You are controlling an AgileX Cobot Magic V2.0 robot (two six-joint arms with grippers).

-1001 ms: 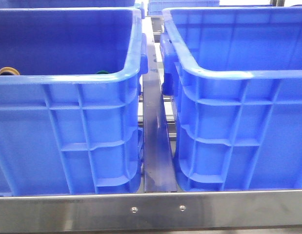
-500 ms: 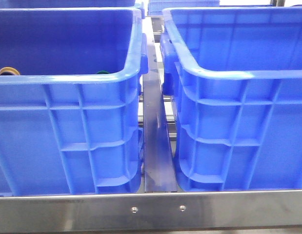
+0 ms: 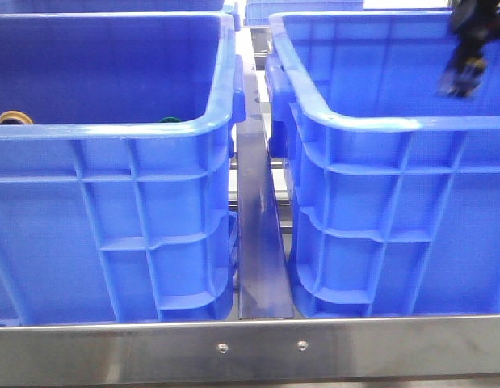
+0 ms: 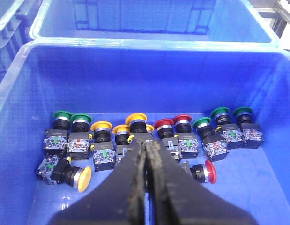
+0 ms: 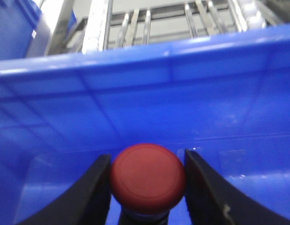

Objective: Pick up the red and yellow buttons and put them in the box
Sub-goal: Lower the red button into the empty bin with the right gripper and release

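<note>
My right gripper is shut on a dark red button, cap facing the camera, inside the right blue box. In the front view that gripper hangs at the top right over the right box. My left gripper is shut and empty, above the left crate. Several buttons lie on that crate's floor, among them red ones and yellow ones. One yellow button and one red button lie on their sides.
Green buttons stand in the same row. In the front view a yellow cap and a green cap peek over the left crate's rim. A steel rail runs along the front. A narrow gap separates the crates.
My right gripper has come into the front view at the top right, over the right box. The crates have not moved.
</note>
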